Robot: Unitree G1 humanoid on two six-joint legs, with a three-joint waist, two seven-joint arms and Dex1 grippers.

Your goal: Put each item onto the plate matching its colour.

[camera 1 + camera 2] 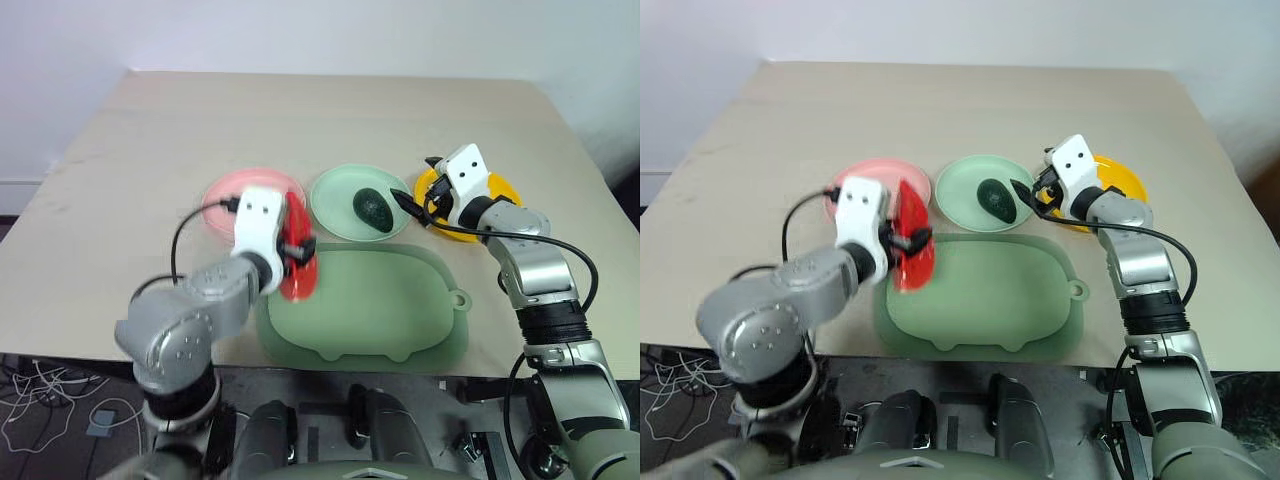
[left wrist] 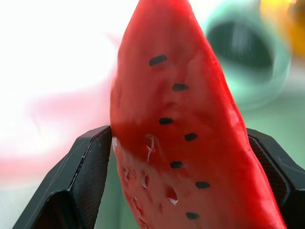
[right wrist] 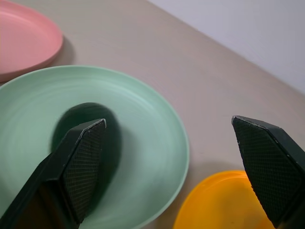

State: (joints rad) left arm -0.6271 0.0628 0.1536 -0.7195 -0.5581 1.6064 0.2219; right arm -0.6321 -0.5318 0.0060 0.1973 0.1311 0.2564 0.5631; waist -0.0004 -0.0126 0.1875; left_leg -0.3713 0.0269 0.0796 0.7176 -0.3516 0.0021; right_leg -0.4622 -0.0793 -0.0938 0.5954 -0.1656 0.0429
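Red watermelon wedge (image 1: 297, 262) is clamped in the left gripper (image 1: 292, 248), held up off the table (image 1: 120, 160) just on the near side of the pink plate (image 1: 222, 195), above the far-left edge of the pale green pig-shaped tray (image 1: 380, 310). Head views: pink plate bare, so wedge not yet delivered. Dark green avocado (image 1: 374, 209) lies on the green plate (image 1: 335, 195), so that one looks done. Right gripper (image 1: 418, 207) hangs w/ fingers spread wide & nothing between them, between green plate and yellow plate (image 1: 505, 188), arm partly covering the yellow one. No yellow fruit that I can make out; what shows of the yellow plate is bare, rest hidden by the right hand.

Left wrist view: wedge flesh w/ black seeds pinched between both black fingers (image 2: 86, 167), one each side, touching. Blurred pink plate off beyond it to one side, green plate w/ dark avocado further off.

Right wrist view: fingers well apart, empty; green plate rim (image 3: 176, 138) w/ avocado (image 3: 86, 124) just past one fingertip, pink plate edge (image 3: 28, 43) further off, yellow plate edge (image 3: 224, 200) near the other finger.

Judgement: approx 1 of 3 settled, wedge mid-carry & needs setting on pink, yellow item status can't tell
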